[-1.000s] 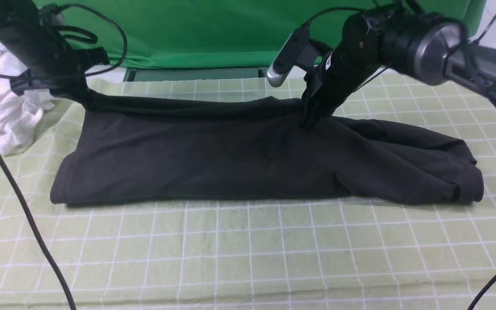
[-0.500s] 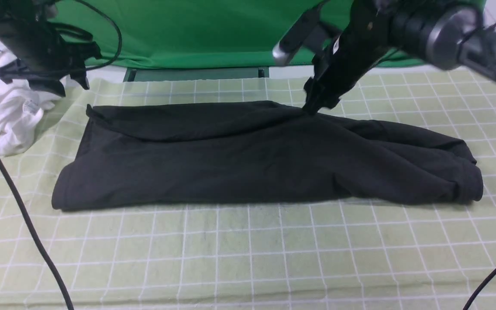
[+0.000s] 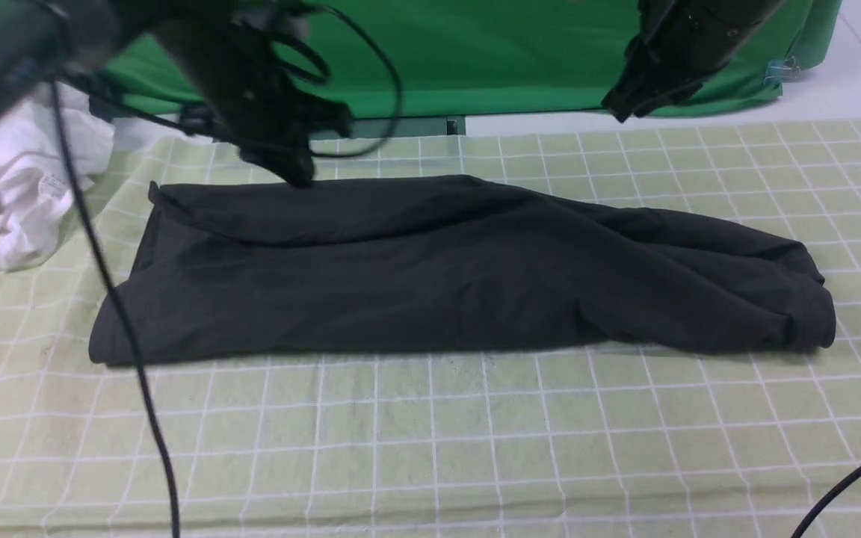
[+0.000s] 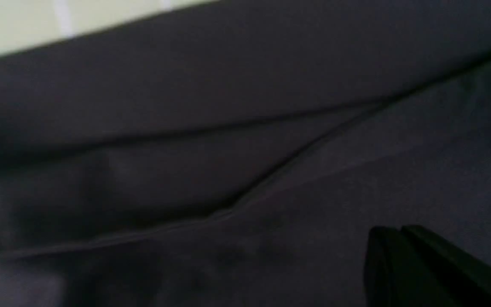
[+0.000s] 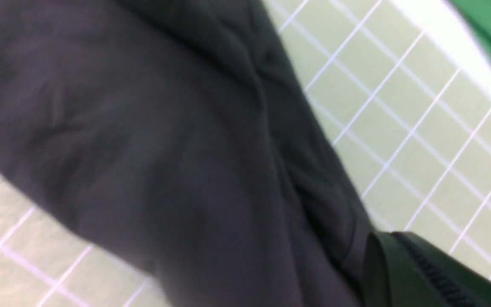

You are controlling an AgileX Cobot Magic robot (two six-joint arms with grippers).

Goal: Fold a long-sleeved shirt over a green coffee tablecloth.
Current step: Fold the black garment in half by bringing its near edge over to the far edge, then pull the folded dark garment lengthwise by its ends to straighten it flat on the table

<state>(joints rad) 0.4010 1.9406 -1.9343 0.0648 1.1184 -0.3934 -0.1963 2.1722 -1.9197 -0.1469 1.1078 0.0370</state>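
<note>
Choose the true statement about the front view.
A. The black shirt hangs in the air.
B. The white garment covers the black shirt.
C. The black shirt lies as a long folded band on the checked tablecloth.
C: the black long-sleeved shirt lies flat on the checked tablecloth, with the white garment apart at its left.

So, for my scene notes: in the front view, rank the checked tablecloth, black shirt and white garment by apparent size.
1. checked tablecloth
2. black shirt
3. white garment, only partly visible
</note>
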